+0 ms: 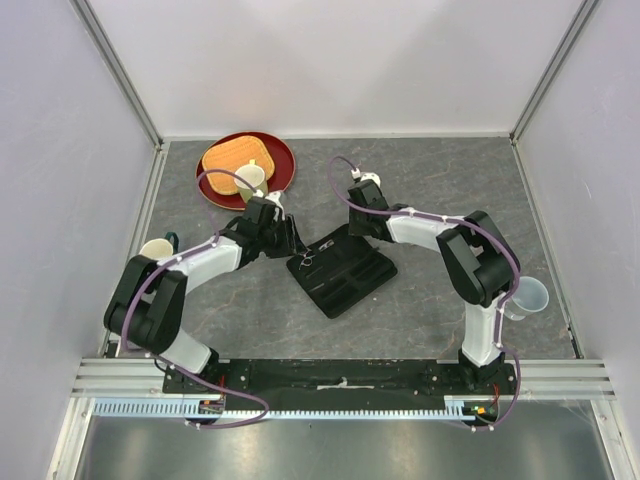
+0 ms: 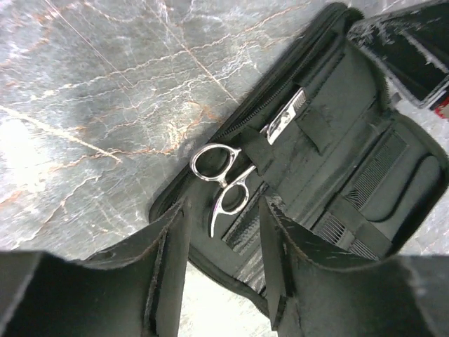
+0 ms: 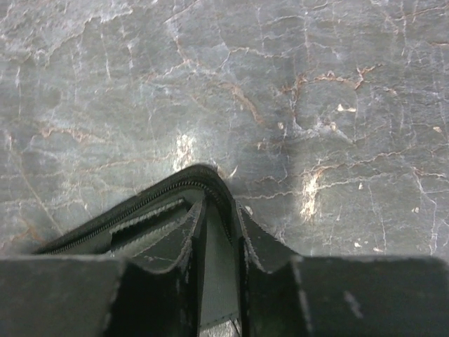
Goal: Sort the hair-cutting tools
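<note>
The black zip case (image 1: 345, 272) lies open in the middle of the table. One pair of silver scissors (image 2: 223, 184) sits in it, blades tucked under an elastic strap, handles free; it also shows in the top view (image 1: 308, 262). Black comb teeth (image 2: 375, 168) show under straps in the case's right part. My left gripper (image 2: 223, 232) is open and empty, just above the case's left edge, with the scissor handles just ahead of the gap between its fingers. My right gripper (image 3: 219, 217) is slightly open at the rim of the case's far flap (image 3: 140, 210). A second pair of scissors is not visible.
A red plate (image 1: 283, 160) with an orange mat and a pale cup stands at the back left. A mug (image 1: 157, 248) sits by the left wall. A clear plastic cup (image 1: 530, 295) stands at the right, beside the right arm. Walls enclose the table.
</note>
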Controlling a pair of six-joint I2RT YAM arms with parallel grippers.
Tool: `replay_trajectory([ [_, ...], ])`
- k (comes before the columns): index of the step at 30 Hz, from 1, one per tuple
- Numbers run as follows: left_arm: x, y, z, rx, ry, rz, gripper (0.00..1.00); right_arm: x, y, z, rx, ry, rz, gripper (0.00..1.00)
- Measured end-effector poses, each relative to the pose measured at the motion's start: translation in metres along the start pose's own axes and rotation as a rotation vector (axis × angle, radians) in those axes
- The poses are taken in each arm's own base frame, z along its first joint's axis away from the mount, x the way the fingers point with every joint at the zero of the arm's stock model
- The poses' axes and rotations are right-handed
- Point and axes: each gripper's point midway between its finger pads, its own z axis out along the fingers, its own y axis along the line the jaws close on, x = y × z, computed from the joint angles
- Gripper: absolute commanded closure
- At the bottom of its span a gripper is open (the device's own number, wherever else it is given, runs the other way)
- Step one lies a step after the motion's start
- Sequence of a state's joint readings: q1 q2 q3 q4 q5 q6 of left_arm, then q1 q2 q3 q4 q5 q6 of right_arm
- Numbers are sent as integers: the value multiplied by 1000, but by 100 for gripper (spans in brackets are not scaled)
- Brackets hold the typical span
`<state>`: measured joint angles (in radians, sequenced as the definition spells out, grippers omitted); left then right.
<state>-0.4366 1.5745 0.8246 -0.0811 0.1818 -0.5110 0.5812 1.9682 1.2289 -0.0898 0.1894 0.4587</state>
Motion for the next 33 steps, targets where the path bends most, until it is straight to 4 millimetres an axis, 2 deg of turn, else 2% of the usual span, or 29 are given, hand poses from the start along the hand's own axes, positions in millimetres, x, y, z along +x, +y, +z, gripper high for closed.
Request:
replay_trajectory([
  [1, -3, -2, -6, 5, -20, 1, 44, 1, 0, -2, -5, 1, 0, 68],
  [4, -12, -6, -20, 12, -72, 9, 44, 2, 2, -12, -24, 9, -5, 65],
  [7, -17, -6, -29, 1, -107, 12, 48, 2, 12, -29, -61, 12, -22, 72],
  [8, -16, -4, -30, -6, -107, 11, 48, 1, 18, -34, -80, 10, -29, 78],
  [12, 3, 11, -24, -57, -54, -22, 51, 7, 59, -52, -189, 13, -77, 90],
  [16, 29, 27, -12, -106, 30, -63, 53, 31, 106, -64, -290, 53, -148, 95],
  [19, 39, 32, -9, -127, 62, -83, 55, 48, 129, -64, -341, 84, -174, 97],
  [26, 33, 32, 0, -142, 68, -106, 65, 76, 129, -48, -349, 169, -169, 98],
  [33, 26, 31, 7, -156, 74, -125, 69, 78, 130, -48, -363, 183, -163, 98],
])
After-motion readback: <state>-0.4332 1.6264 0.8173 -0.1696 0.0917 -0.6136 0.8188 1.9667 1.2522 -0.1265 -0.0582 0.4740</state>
